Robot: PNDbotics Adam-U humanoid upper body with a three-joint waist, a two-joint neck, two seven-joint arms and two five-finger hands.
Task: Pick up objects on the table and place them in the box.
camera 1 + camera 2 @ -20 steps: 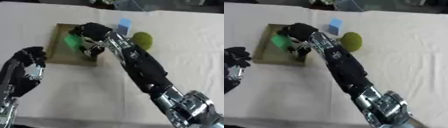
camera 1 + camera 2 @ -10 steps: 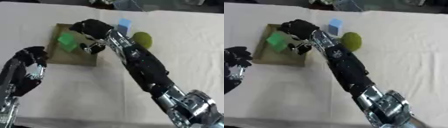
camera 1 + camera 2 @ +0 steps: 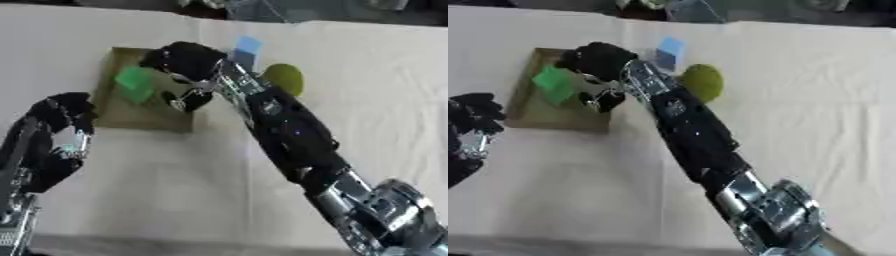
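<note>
**Two black hands at work over a cloth-covered table**

One long black-and-silver arm reaches from the near right across the pale tablecloth (image 3: 175, 190) to the shallow cardboard box (image 3: 122, 117) at the far left. The robot's right hand (image 3: 185, 64) hangs over the box's right part, its fingers (image 3: 194, 99) curled downward with nothing held between them. A green block (image 3: 134, 83) sits tilted inside the box, just left of that hand and apart from its fingers. Just outside the box, to the right of the wrist, a light blue block (image 3: 669, 52) stands on the cloth, and an olive-green round object (image 3: 702, 82) lies beside it, near the forearm; whether either touches the arm cannot be told. The robot's left hand (image 3: 59, 130) shows at the near left, raised beside the box's near left corner, fingers bent inward and holding nothing. Dark and glassy items at the far edge are too blurred to name.
</note>
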